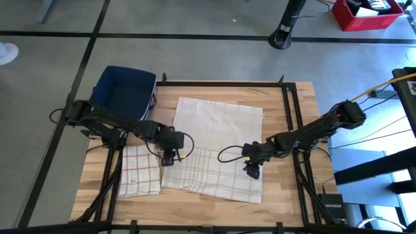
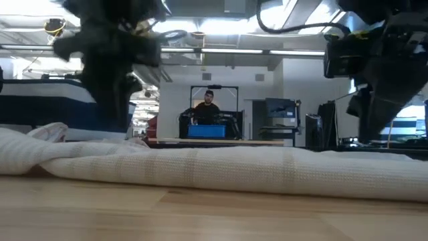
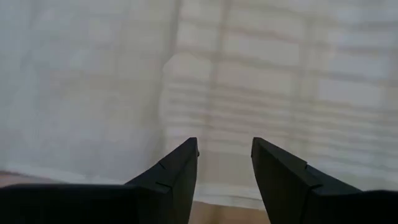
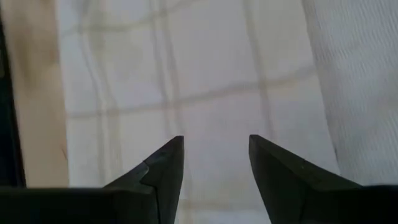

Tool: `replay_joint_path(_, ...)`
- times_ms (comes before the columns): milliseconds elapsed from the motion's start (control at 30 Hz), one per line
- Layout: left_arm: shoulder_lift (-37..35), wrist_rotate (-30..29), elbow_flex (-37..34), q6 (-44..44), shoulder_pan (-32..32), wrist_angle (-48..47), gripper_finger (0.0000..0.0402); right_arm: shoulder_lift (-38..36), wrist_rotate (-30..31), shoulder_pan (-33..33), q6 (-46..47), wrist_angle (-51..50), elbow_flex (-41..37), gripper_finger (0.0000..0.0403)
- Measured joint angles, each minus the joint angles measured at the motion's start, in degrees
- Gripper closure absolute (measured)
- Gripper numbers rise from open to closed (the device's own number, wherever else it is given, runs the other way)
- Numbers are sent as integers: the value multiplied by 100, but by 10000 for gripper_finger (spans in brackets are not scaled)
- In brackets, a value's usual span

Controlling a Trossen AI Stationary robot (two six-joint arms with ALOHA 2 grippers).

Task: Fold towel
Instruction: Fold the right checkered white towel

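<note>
Although the task speaks of one towel, the high view shows more cloth than that: a large pale towel (image 1: 218, 140) lies across the middle of the wooden surface (image 1: 299, 117), its lower part a checked layer reaching toward the frame's bottom edge, and a smaller folded checked cloth (image 1: 140, 170) lies at the lower left, just beside it. Whether the plain upper part and the checked lower part are one piece or two, I cannot tell.

The left claw (image 1: 168, 156) hangs over the towel's left edge, its jaws apart and holding nothing; its wrist view shows cloth between the fingers (image 3: 177, 177) and a strip of bare wood at the bottom. The right claw (image 1: 252, 170) stands over the towel's lower right part, also parted and empty, checked fabric showing beneath it in its wrist view.

A dark blue bin (image 1: 123, 91) sits at the upper left of the surface.

The risk from here is, I judge, a poor pinch: a claw closing on the wrong layer, or on two at once, would drag the whole pile and spoil the fold.
</note>
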Motion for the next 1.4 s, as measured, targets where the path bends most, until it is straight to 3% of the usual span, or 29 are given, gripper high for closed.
replay_joint_path(133, 0, -554, -374, -34, -70, 365, 263, 0, 104, 72, 81, -667, 106, 221)
replay_joint_path(367, -2, -574, -502, 288, -54, 804, 263, -51, 363, 62, -73, -2255, 598, 221)
replay_joint_path(533, 29, -409, -513, 488, -6, 809, 263, -96, 808, 62, -78, -2346, 646, 221)
replay_joint_path(700, 48, -845, -625, 554, 251, 854, 263, -96, 1036, 62, -76, -2341, 641, 221)
replay_joint_path(1033, 63, 932, -961, 558, 619, 937, 263, -235, 901, 200, -286, -2267, 637, 221)
replay_joint_path(1400, 59, 970, -950, 460, 606, 1374, 263, -673, 1507, 937, 437, -2842, 202, 221)
